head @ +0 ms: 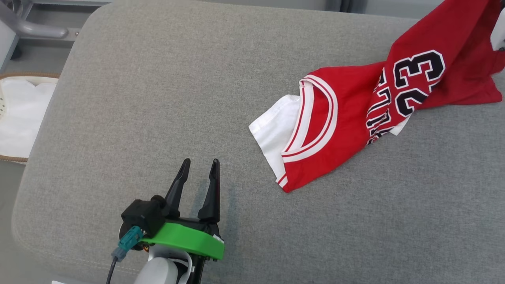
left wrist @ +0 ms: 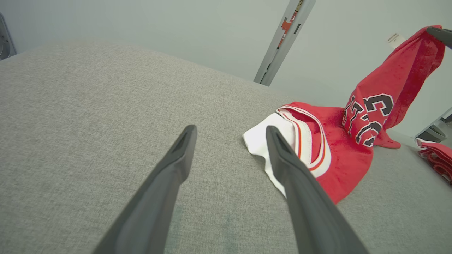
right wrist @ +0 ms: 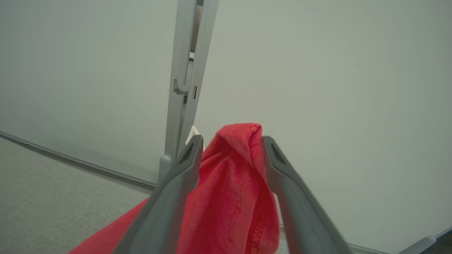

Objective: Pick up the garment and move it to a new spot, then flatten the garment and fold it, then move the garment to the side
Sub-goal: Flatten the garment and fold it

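Right gripper [right wrist: 232, 140] spread around the raised garment [head: 347, 118].
Placing step, likely; flattening next needs the left gripper [head: 200, 162], also spread.

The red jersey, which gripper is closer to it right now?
Right. The right gripper has the raised end of the jersey between its fingers; the left gripper hovers over bare cushion, apart from the collar end.

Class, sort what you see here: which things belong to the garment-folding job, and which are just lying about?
Belongs to the job:
red number 23 jersey
left gripper, open
right gripper, fingers either side of the jersey's raised end
grey cushion under the jersey

Just lying about:
brown-rimmed basket holding white cloth
another red garment
grey metal post
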Controlling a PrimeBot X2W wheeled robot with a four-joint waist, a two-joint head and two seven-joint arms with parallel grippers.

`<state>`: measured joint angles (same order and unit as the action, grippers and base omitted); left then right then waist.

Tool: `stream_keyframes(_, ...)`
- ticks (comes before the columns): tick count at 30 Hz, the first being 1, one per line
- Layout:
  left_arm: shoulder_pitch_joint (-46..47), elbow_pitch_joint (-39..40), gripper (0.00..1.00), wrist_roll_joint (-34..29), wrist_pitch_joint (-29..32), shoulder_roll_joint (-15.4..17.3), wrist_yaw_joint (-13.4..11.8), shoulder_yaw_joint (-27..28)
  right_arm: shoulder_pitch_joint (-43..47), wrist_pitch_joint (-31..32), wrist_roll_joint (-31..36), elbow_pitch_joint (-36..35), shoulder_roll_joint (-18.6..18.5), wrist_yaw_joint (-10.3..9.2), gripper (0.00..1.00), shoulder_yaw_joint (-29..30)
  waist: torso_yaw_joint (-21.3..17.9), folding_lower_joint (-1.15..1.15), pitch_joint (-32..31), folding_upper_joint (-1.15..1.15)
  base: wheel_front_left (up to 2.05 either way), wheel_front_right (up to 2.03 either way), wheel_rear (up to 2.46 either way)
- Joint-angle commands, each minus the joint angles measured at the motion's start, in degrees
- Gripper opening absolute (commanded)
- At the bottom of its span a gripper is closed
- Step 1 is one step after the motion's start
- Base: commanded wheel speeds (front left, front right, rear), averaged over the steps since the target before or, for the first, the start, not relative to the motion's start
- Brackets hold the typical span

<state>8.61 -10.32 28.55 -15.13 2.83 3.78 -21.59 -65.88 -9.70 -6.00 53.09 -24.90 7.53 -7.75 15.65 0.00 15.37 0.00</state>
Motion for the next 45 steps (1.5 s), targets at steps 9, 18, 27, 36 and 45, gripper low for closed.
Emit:
stream_keyframes(9,1.14,-0.51,1.0,-0.94,0.01,0.14,0.37,0.42,2.11,-4.85,1.3,3.61,4.0,-0.1,1.0,-0.53,-2.44,0.0,-0.28,0.0,0.0,0.0,0.0)
stream_keyframes(18,-1.45,-2.41,1.0,-2.89,0.0,0.15,0.67,2.35,17.69,-5.52,-3.73,-10.43,7.62,-0.1,1.0,-3.27,-8.85,0.0,-6.68,0.0,0.0,0.0,0.0)
stream_keyframes(27,-3.84,-3.74,1.0,-4.34,0.01,0.15,1.11,4.77,35.52,-5.54,-4.86,-21.81,12.72,-0.1,1.0,3.8,-12.89,0.0,-10.33,0.0,0.0,0.0,0.0)
stream_keyframes(36,-4.94,-4.74,1.0,-4.84,0.01,0.15,1.35,5.49,48.83,-5.54,-1.94,-30.93,18.85,-0.1,1.0,9.72,-13.46,0.0,-11.84,0.0,0.0,0.0,0.0)
stream_keyframes(45,-5.64,-5.6,1.0,-4.86,0.0,0.15,1.63,5.34,54.87,-5.55,-0.25,-35.14,21.65,-0.1,1.0,12.09,-13.65,0.0,-12.39,0.0,0.0,0.0,0.0)
